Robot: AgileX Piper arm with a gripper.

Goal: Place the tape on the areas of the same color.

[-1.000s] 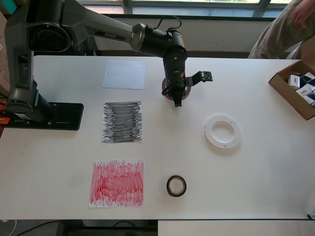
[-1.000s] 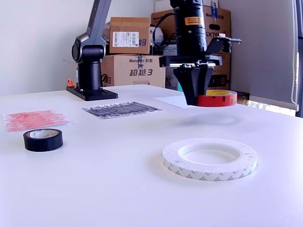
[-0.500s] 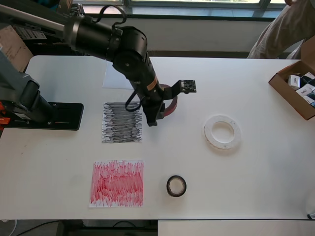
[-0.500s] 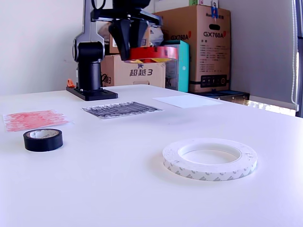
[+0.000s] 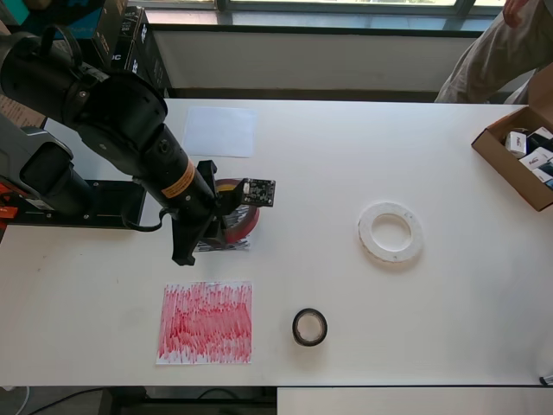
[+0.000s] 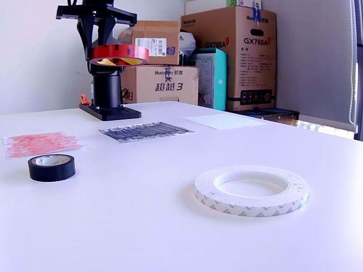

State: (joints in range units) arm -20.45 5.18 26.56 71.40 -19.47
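Observation:
My gripper [image 5: 207,235] is shut on a red tape roll [image 5: 243,220] and holds it high in the air. In the overhead view it hangs over the black scribbled sheet [image 5: 213,247], which the arm mostly hides. In the exterior view the gripper [image 6: 97,54] holds the red roll [image 6: 120,54] level, far above the black sheet [image 6: 146,131]. The red scribbled sheet [image 5: 206,322] lies nearer the front edge, the plain white sheet [image 5: 220,131] at the back. A black tape roll [image 5: 309,327] and a larger white tape roll [image 5: 390,232] lie flat on the table.
An open cardboard box [image 5: 518,160] with small packs sits at the overhead view's right edge. A person [image 5: 501,47] stands at the upper right. The arm's base plate [image 5: 104,203] is at the left. Stacked cartons [image 6: 232,56] stand behind the table.
The arm has swung to the overhead view's left with the red roll, from beside the black sheet to over it. In the exterior view the roll moved left and a little higher.

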